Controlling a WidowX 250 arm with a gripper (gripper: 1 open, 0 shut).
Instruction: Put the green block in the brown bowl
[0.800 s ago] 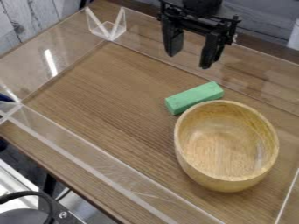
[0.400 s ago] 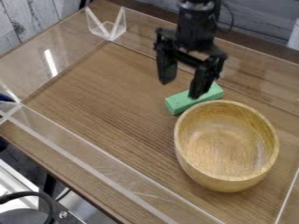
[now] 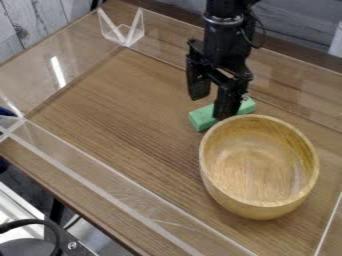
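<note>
Going from left to right: the wooden surface (image 3: 107, 120) is lying bare across the left and middle of the frame, a clear plastic wall edging it. Just right of centre, in the upper half, I am hanging my claw (image 3: 219, 97) pointing straight down, its fingers spread as wide as they go and gripping nothing. The green block (image 3: 203, 118) is lying directly beneath me, both its ends showing from under my fingers; its long axis is running from lower left up to upper right, and my fingers appear to be standing either side of it, across its narrow width. The block is resting on the surface, just beside the upper left rim of the brown bowl (image 3: 259, 166), which is filling the lower right and sitting empty. Compared with a moment ago, I am sitting lower and slightly further right, covering more of the block, which is lying where it was.
</note>
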